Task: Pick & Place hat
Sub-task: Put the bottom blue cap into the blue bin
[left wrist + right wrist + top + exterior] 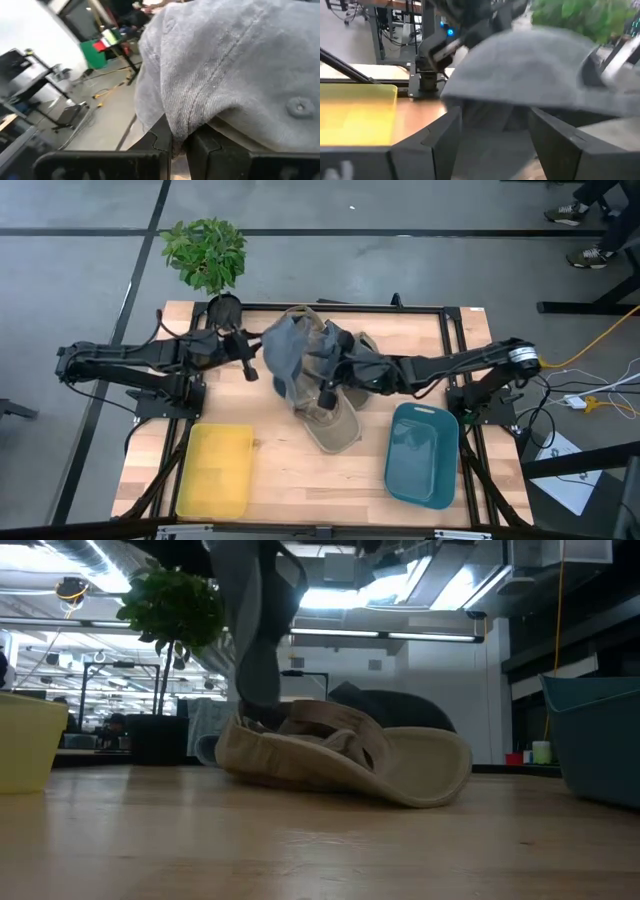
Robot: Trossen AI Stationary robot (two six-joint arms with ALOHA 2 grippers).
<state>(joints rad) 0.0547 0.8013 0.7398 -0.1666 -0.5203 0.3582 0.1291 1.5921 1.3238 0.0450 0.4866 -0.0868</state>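
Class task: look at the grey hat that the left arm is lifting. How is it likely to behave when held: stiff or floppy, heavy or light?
Probably floppy: the grey hat drapes and folds around the left end effector, which is shut on a pinch of its cloth. Likely light, since that small pinch holds it above the table. It may swing or sag when moved.

There are several hats, among them one grey hat (285, 350) and one beige hat (332, 425). There are two trays on the table (300, 480): one yellow tray (215, 470) and one teal tray (423, 455). There is one potted plant (207, 255) at the far edge of the table. There are two robot arms, the left arm (130, 362) and the right arm (450, 367), and each arm has one gripper with two fingers, so four fingers in total. On the floor at the right there is one yellow cable (600, 340).
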